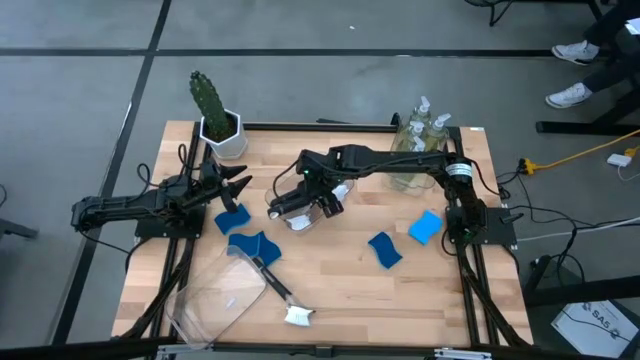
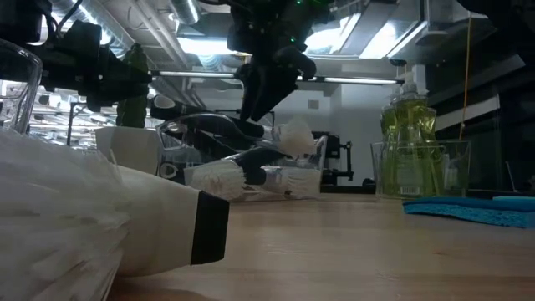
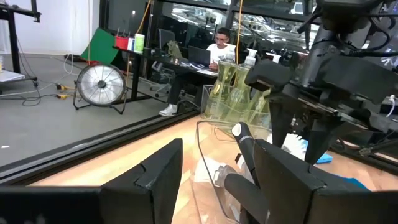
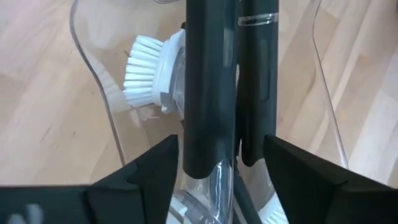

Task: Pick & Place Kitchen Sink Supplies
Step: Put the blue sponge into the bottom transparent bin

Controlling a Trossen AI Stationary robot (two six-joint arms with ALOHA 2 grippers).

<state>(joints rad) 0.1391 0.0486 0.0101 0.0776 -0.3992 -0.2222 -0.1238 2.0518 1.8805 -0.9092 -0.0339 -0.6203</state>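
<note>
The right gripper (image 4: 214, 168) hangs above a small clear bin (image 1: 300, 212) near the middle of the wooden table (image 1: 340, 290). Its two dark fingers (image 4: 152, 171) stand apart, with two black dish-brush handles (image 4: 208, 81) lying side by side in the gap between them; whether the fingers touch the handles cannot be told. The handles run into the bin, and a white bristle head (image 4: 146, 71) lies against the bin's clear wall. In the low view the same bin (image 2: 251, 171) holds the brushes lying across it, under the right gripper (image 2: 266, 84).

The left gripper (image 1: 238, 190) hovers over the table's left part, just beside a flat blue sponge (image 1: 233, 219), its fingers (image 3: 155, 180) spread wide and holding nothing.

Two overlapping blue sponges lie near a larger clear bin (image 1: 215, 298) tipped at the front left edge, and a dish brush (image 1: 283, 298) lies beside that bin with its white head toward the front. Two more blue sponges (image 1: 385, 249) (image 1: 425, 227) lie on the right side. Pump bottles of yellowish-green soap (image 1: 420, 130) stand in a clear bin at the far right corner. A potted cactus (image 1: 212, 110) stands at the far left corner.
</note>
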